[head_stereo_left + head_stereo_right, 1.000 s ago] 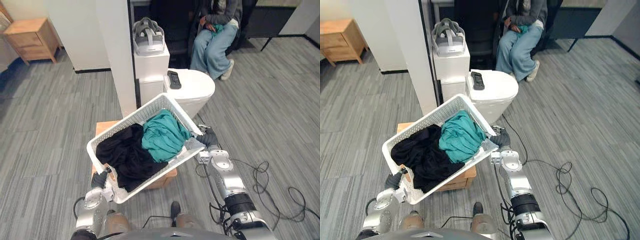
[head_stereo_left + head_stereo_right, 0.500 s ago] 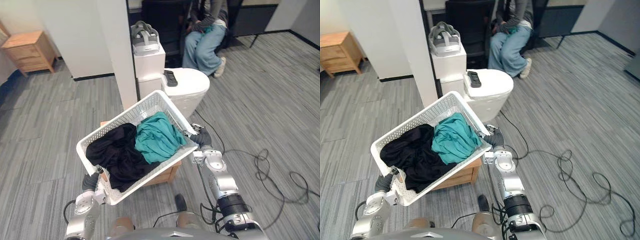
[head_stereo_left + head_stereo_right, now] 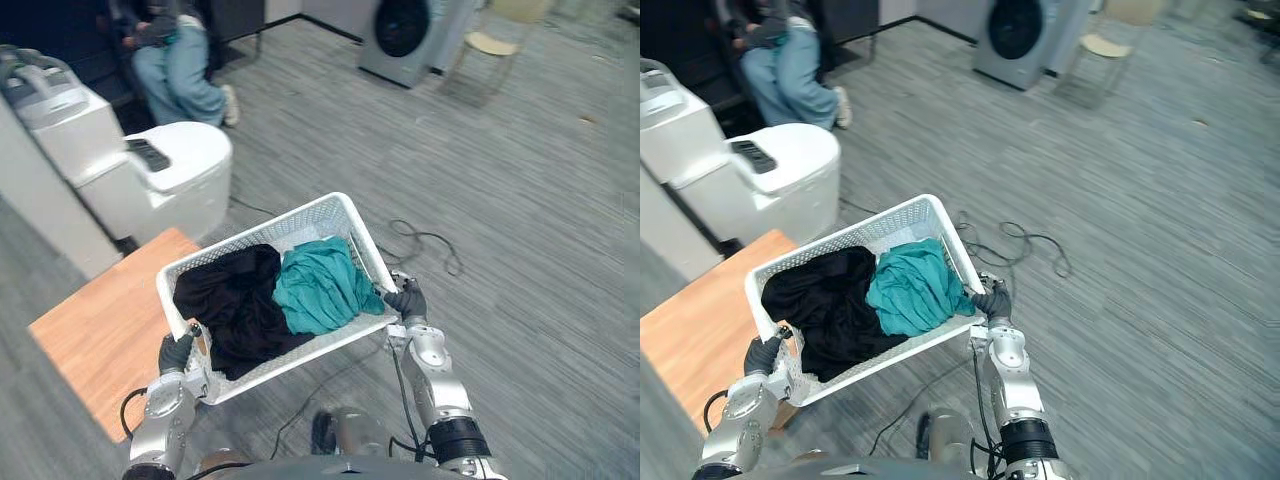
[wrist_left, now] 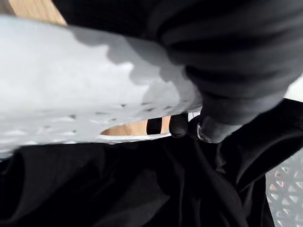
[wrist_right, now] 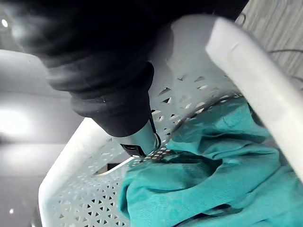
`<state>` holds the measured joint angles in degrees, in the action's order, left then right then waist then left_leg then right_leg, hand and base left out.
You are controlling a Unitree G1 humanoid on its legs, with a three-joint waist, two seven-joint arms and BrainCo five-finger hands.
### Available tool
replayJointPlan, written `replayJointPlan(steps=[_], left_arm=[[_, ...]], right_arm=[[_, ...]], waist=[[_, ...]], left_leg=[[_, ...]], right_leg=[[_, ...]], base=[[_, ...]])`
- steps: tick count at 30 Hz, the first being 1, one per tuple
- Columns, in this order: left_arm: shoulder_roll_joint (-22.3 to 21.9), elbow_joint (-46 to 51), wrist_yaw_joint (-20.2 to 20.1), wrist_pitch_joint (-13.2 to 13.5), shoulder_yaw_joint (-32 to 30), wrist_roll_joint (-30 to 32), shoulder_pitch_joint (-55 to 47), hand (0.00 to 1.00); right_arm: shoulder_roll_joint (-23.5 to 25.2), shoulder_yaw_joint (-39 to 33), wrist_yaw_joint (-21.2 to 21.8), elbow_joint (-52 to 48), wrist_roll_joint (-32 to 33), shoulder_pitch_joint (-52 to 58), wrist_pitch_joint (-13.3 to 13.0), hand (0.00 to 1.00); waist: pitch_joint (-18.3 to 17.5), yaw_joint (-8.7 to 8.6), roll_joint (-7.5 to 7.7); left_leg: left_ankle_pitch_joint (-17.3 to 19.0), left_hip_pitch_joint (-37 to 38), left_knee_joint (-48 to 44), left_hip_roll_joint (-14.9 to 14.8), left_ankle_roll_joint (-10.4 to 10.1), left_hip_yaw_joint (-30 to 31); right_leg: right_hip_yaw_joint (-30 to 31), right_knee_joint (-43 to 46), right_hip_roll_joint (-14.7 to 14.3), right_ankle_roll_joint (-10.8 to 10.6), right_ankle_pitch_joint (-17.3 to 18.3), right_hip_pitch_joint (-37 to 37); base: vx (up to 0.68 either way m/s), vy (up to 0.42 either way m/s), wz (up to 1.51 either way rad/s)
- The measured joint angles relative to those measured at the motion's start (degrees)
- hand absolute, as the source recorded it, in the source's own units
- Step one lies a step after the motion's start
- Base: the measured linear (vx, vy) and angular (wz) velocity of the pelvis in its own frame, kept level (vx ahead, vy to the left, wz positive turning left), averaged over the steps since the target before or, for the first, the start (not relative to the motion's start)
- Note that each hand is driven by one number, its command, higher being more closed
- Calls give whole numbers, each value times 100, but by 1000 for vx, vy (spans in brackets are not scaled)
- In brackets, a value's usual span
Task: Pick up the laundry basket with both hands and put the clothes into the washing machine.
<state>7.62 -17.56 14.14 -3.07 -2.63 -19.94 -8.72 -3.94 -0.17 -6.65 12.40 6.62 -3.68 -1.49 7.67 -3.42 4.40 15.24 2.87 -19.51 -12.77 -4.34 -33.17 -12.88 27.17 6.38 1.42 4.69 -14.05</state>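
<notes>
I hold a white perforated laundry basket [image 3: 318,213] in the air in front of me. A black garment [image 3: 235,305] lies in its left half and a teal garment [image 3: 318,287] in its right half. My left hand [image 3: 176,352] is shut on the basket's left end, its fingers curled over the rim [image 4: 71,80]. My right hand [image 3: 406,300] is shut on the right end, with a finger hooked through the wall [image 5: 137,137]. A grey washing machine [image 3: 410,35] with a dark round door stands far off at the top of the view.
A low wooden table [image 3: 95,335] sits below the basket's left end. A white rounded unit [image 3: 175,170] carrying a black remote stands behind it, beside a white box [image 3: 60,105]. A seated person [image 3: 180,60] is at the back. A chair [image 3: 490,40] stands by the washer.
The camera has swung to the right, so the washing machine and chair have come into view and the pillar has moved to its left edge. The basket has stayed in both hands and now hangs more level.
</notes>
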Motion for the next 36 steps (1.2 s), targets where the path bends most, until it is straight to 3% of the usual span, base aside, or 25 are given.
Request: replayJointPlan(steps=[2,4,5,9,12,14,15,16,17,18,19,20,22,23,25,26,28,29,31,32,34,35,36], left_arm=[[-62,0,0,-6,-12,0,0,100],[-129,-2,-1,-26,-49,1,-7,100],[-132,-11,-1,-50,-16,2,-3,100],[-138,-136,-3,-77,167,2,62,100],[-174,-220,-8,-77,319,6,191,100],[-246,-285,-9,-77,371,5,173,100],[-251,-335,-25,-77,361,3,174,100],[-251,-360,-52,-77,326,-1,106,100],[-262,-355,-63,-77,313,-20,9,100],[-296,-341,-70,-76,293,-28,-52,100],[-368,-308,-102,-66,276,-75,-226,100],[-507,-229,-127,-65,284,-132,-413,100],[-604,-77,-148,-65,285,-133,-575,100],[-594,-30,-180,-65,270,-132,-611,100],[-589,156,-181,-65,168,-131,-689,100],[-617,276,-181,-65,56,-130,-726,100],[-676,511,-180,-58,19,-129,-861,100],[-709,556,-180,-41,6,-132,-911,100],[-729,608,-180,-31,4,-136,-925,100],[-748,681,-180,-14,-9,-139,-944,100],[-782,678,-179,-9,-21,-138,-969,100],[-792,648,-170,-7,-59,-136,-992,100],[-773,610,-166,-7,-67,-136,-974,100]], right_arm=[[-2,-1,6,3,-26,6,1,100],[-16,-10,6,0,-26,15,18,100],[-41,-18,6,-12,-25,59,27,100],[-123,-105,21,-287,-23,384,-11,100],[-100,-346,20,-377,-2,813,-76,100],[-77,-448,15,-540,49,1209,-152,100],[-48,-444,12,-537,82,1257,-184,100],[44,-423,12,-541,82,1307,-193,100],[104,-425,12,-648,84,1399,-194,100],[112,-424,12,-755,84,1472,-193,100],[121,-429,4,-941,83,1609,-201,100],[109,-412,-14,-1044,83,1651,-200,100],[76,-444,-18,-1123,83,1651,-191,100],[49,-439,6,-1154,84,1651,-191,100],[57,-361,12,-1168,92,1664,-187,100],[79,-301,8,-1217,94,1691,-186,100],[108,-289,-9,-1437,81,1789,-193,100],[122,-286,-7,-1496,75,1768,-199,100],[106,-267,-9,-1570,71,1747,-202,100],[111,-281,-7,-1557,73,1711,-207,100],[124,-348,0,-1358,78,1698,-214,100],[183,-347,18,-1157,79,1686,-202,100],[203,-348,21,-1095,79,1699,-200,100]], waist=[[-9,43,-59],[16,75,-174],[28,21,-176],[-45,25,-325],[-38,-7,-364],[23,-1,-556],[33,22,-573],[70,92,-646],[111,204,-715],[137,254,-758],[170,316,-834],[202,322,-867],[222,349,-882],[238,406,-856],[225,453,-885],[228,485,-904],[172,531,-1004],[165,558,-997],[59,621,-868],[-10,628,-760],[-96,601,-602],[-170,526,-459],[-161,465,-416]], left_leg=[[-14,-3,84,-51,-25,-244],[-149,30,263,-224,-59,-657],[-206,90,287,-211,-148,-833],[-352,303,685,-137,-318,-926],[-324,341,582,-271,-330,-802],[63,325,-344,-874,-413,-627],[93,281,-740,-1044,-349,-547],[9,-28,-1752,-1428,292,-274],[-341,-350,-2673,-1699,1044,67],[-618,-524,-3044,-1758,1255,365],[-953,-852,-3561,-1614,1075,1152],[-664,-1194,-3723,-1140,678,1746],[-265,-1618,-3397,-403,548,2196],[-129,-1817,-2571,42,433,2313],[-257,-1972,-881,235,267,2295],[-554,-1991,183,219,136,2344],[-768,-2024,902,115,-152,2536],[-1007,-2038,749,89,-127,2565],[-1158,-2180,436,268,56,2479],[-1165,-2234,168,444,82,2359],[-1055,-2152,-88,823,397,2139],[-876,-1996,-89,1150,627,1987],[-805,-1870,-53,1320,701,1986]], right_leg=[[193,-849,-285,-139,-200,178],[380,-1798,-539,-49,-489,377],[45,-1708,-422,-46,-383,281],[467,-2966,-820,16,-1339,693],[448,-3058,-935,32,-1315,877],[440,-3019,-1251,104,-1028,1167],[466,-3014,-1311,147,-998,1230],[590,-2978,-1437,206,-968,1330],[736,-2929,-1517,276,-918,1466],[799,-2878,-1550,313,-860,1551],[963,-2762,-1538,372,-706,1631],[1115,-2599,-1433,413,-581,1559],[1333,-2546,-1229,444,-503,1455],[1433,-2616,-1059,439,-500,1404],[1447,-2861,-967,436,-499,1442],[1447,-2886,-969,426,-493,1467],[1463,-2664,-1013,212,-347,1381],[1599,-2384,-998,190,-105,1327],[1845,-1800,-792,29,256,1034],[2026,-1357,-593,-194,551,782],[2248,-761,-216,-496,985,704],[2371,575,30,-740,1149,365],[2393,1323,116,-834,1122,211]], base=[[-61,-102,-108],[-27,-73,-110],[-42,-40,-92],[23,-86,-73],[3,7,-3],[16,64,4],[17,29,-35],[29,-7,-59],[29,-11,-68],[69,36,-66],[70,103,-55],[77,120,-50],[91,134,-42],[125,160,-52],[139,138,-38],[212,162,-25],[244,225,-38],[238,261,-60],[263,293,-64],[342,411,-62],[349,403,-46],[276,270,-9],[354,311,18]])
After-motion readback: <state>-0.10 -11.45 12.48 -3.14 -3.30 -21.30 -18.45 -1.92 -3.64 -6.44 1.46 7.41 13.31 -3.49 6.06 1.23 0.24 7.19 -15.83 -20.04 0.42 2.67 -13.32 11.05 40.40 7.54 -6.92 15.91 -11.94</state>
